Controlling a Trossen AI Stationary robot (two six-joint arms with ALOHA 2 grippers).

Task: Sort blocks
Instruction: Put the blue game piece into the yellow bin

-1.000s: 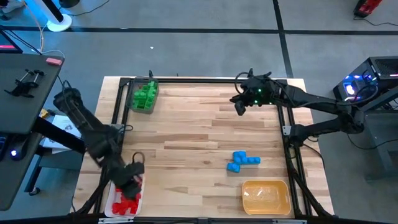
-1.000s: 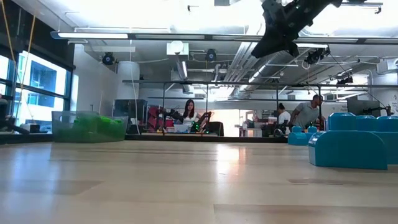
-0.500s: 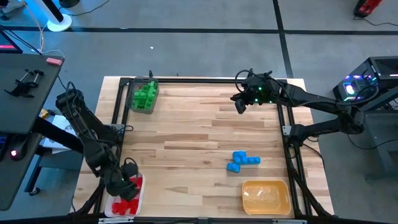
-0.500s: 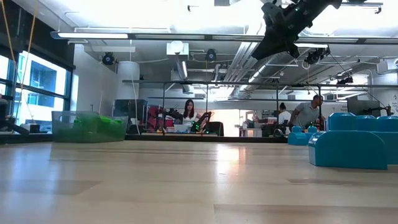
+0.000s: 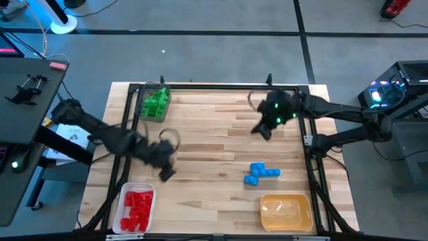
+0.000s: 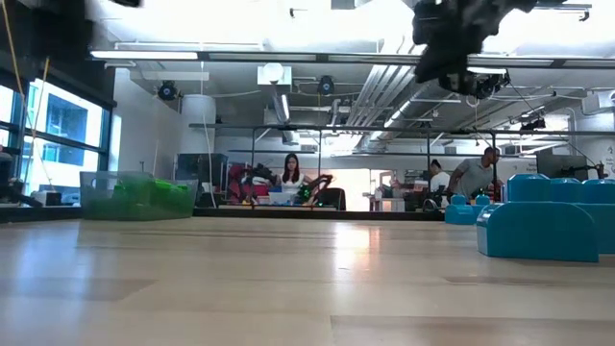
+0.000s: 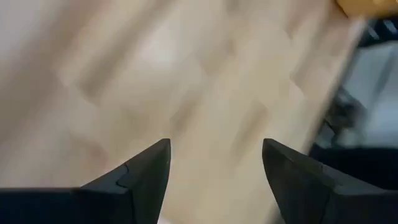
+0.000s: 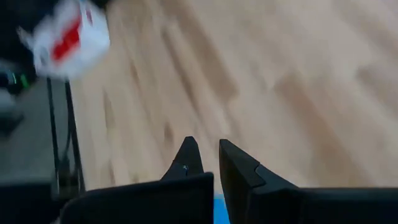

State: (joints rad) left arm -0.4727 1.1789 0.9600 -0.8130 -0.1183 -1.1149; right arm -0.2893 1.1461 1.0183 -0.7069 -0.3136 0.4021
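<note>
Bench [image 5: 214,140]: we see a pale wooden top with a dark rail around it and three trays on it.
Red blocks [image 5: 138,207]: we count these sorted, lying in the white tray [image 5: 124,195] at the near left corner.
Green blocks [image 5: 156,102]: sorted too, inside the clear tray [image 5: 144,110] at the far left corner.
Blue blocks [image 5: 262,172]: a short joined cluster lying loose on the bench, just beyond the yellow tray [image 5: 286,212], which looks empty.
Left tool [image 5: 166,173]: over the bare middle-left of the bench, between the red tray and the blue cluster; its fingers [image 7: 140,171] stand wide apart with nothing between them.
Right tool [image 5: 262,128]: above the bench's far right, beyond the blue cluster; we see its fingers pressed together, empty.
Step in hand: we judge red and green finished, blue the colour outstanding.
Next move: we expect a tool must come down over the blue cluster, close on it, and carry it to the yellow tray.
</note>
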